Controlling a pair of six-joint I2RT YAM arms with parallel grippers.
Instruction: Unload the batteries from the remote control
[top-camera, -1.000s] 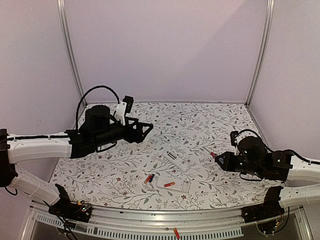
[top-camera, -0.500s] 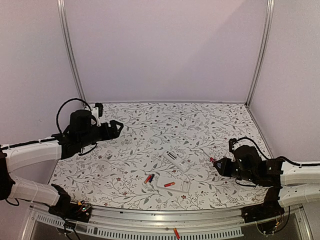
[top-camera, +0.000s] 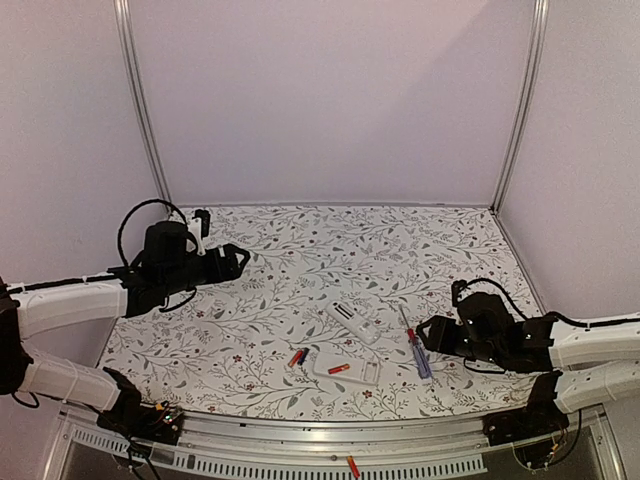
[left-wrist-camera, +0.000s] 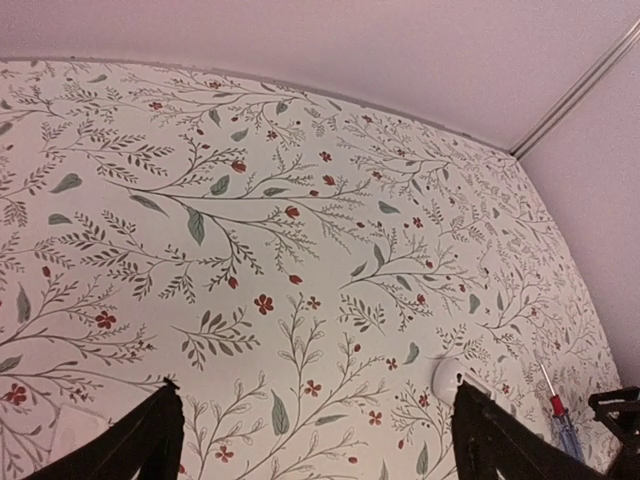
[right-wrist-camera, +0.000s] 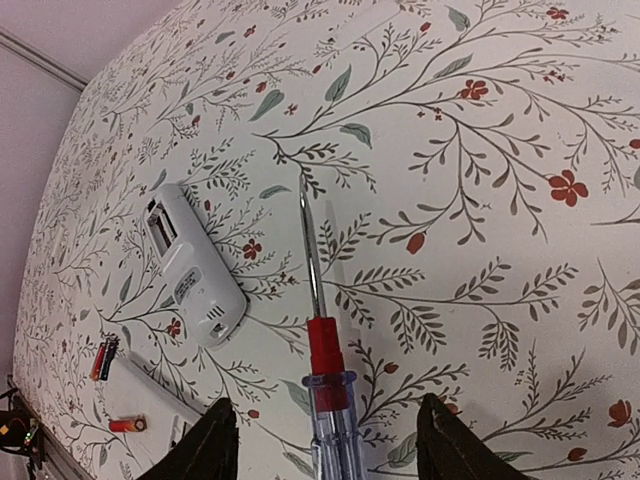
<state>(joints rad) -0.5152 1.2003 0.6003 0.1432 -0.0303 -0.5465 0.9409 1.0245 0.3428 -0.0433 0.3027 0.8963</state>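
The white remote control (top-camera: 352, 322) lies mid-table; it also shows in the right wrist view (right-wrist-camera: 190, 265), and its end shows in the left wrist view (left-wrist-camera: 450, 376). Two small batteries (top-camera: 297, 357) lie side by side left of a flat white plate (top-camera: 360, 374). One red battery (top-camera: 338, 369) lies on the plate. The pair (right-wrist-camera: 105, 357) and the single one (right-wrist-camera: 127, 425) show in the right wrist view. My right gripper (top-camera: 428, 334) (right-wrist-camera: 330, 450) is open, its fingers either side of the screwdriver (right-wrist-camera: 322, 350) lying on the table. My left gripper (top-camera: 238, 262) (left-wrist-camera: 315, 445) is open and empty, far left of the remote.
The screwdriver (top-camera: 414, 345) lies right of the remote, tip pointing away from me; it also shows in the left wrist view (left-wrist-camera: 561, 418). A small red object (top-camera: 351, 466) sits on the front rail below the table edge. Walls stand at the back and both sides.
My left arm has drawn back to the left and stopped there. My right gripper has lowered toward the table, and the screwdriver now lies flat between its open fingers.
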